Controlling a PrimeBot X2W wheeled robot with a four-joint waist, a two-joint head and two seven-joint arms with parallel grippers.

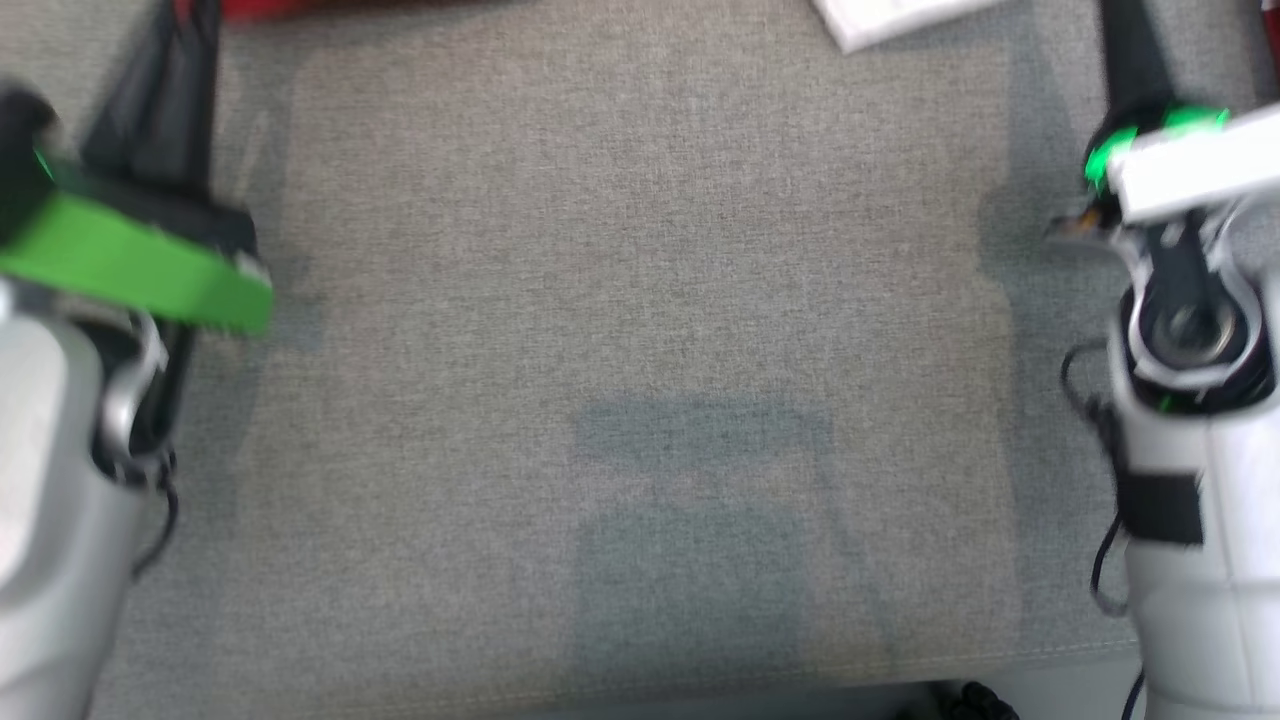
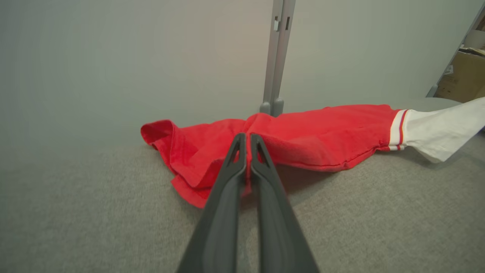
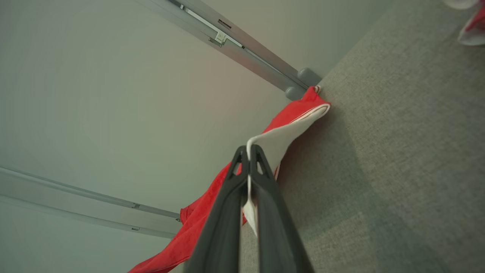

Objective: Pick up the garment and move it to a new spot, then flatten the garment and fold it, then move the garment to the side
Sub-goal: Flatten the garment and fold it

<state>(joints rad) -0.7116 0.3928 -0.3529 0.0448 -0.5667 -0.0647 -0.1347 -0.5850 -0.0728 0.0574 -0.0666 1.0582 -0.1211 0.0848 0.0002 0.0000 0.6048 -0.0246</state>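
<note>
Working over a grey woven-cloth desk (image 1: pixel 640 250) backed by a pale panel wall (image 2: pixel 113 57). Gripping the red fleece garment with white, red-striped sleeve (image 2: pixel 310 132), held up off the desk between the two tools. Clamping red cloth between the closed jaws of the left tool (image 2: pixel 248 136), and the white sleeve edge in the right tool (image 3: pixel 249 148), likewise fully closed. Probably best keeping both ends up together, stretching evenly, carrying toward the bare middle. Finding no readable brand, label or writing.
</note>
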